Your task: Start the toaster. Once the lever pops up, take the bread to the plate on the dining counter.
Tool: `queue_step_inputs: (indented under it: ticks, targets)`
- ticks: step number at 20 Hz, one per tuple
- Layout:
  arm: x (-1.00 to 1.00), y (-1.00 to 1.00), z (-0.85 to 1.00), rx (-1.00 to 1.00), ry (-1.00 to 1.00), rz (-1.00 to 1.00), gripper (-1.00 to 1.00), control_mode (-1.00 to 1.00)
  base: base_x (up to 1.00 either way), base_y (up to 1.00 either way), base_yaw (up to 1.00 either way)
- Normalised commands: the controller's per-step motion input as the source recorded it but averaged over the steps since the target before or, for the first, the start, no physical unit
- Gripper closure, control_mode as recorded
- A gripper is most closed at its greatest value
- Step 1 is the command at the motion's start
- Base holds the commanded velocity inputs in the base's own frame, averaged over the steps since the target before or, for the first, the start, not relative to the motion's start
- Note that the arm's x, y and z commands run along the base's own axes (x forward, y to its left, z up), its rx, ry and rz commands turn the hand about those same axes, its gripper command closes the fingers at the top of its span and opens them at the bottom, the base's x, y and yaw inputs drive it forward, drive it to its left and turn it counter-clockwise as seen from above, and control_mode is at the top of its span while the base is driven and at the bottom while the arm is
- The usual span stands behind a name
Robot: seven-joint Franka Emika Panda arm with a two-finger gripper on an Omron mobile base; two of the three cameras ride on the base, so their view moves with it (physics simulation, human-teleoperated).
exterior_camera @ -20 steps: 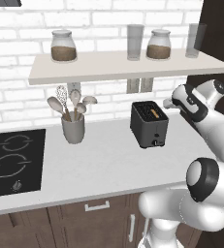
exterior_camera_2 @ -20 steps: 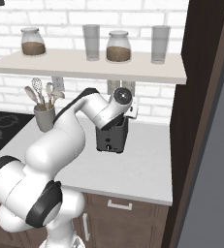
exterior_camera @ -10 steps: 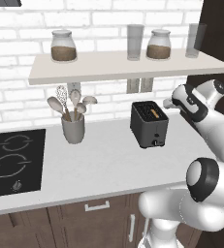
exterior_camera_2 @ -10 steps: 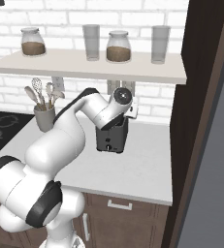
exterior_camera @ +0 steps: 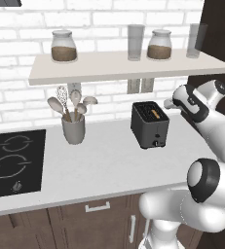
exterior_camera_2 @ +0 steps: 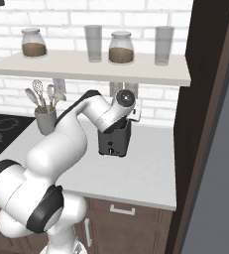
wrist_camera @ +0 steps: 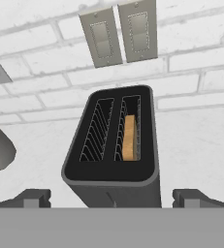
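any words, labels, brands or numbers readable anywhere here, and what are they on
None: no text can be read in any view.
toaster: plain dark body, no brand; the small pale control on its front is too small to show any marking.
jars on the shelf: no labels.
wall plates: blank.
stove: ring outlines and knobs, no figures.

**Three views on one toaster corner**

The left base view looks from behind the arm, forward and down across the white bench [exterior_camera: 104, 165], from the stovetop [exterior_camera: 14, 160] to the toaster [exterior_camera: 150, 124]. The right base view faces the same wall from the other side, with the arm across the toaster [exterior_camera_2: 115, 141]. Both share the shelf [exterior_camera: 123, 65] with its jars and the utensil cup [exterior_camera: 73, 129]. The hand view sits close above the toaster [wrist_camera: 114, 145], looking down into its slots towards the brick wall [wrist_camera: 191, 63].
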Motion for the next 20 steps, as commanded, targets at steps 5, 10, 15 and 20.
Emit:
queue_step_inputs:
  ticks: [5,10,15,20]
  targets:
    - [0.00,0.00,0.00,0.00,0.00,0.00,-1.00,-1.00,0.00,0.00,0.00]
    - [0.00,0.00,0.00,0.00,0.00,0.00,-1.00,-1.00,0.00,0.00,0.00]
    - [0.00,0.00,0.00,0.00,0.00,0.00,-1.00,-1.00,0.00,0.00,0.00]
    - [0.00,0.00,0.00,0.00,0.00,0.00,-1.00,-1.00,0.00,0.00,0.00]
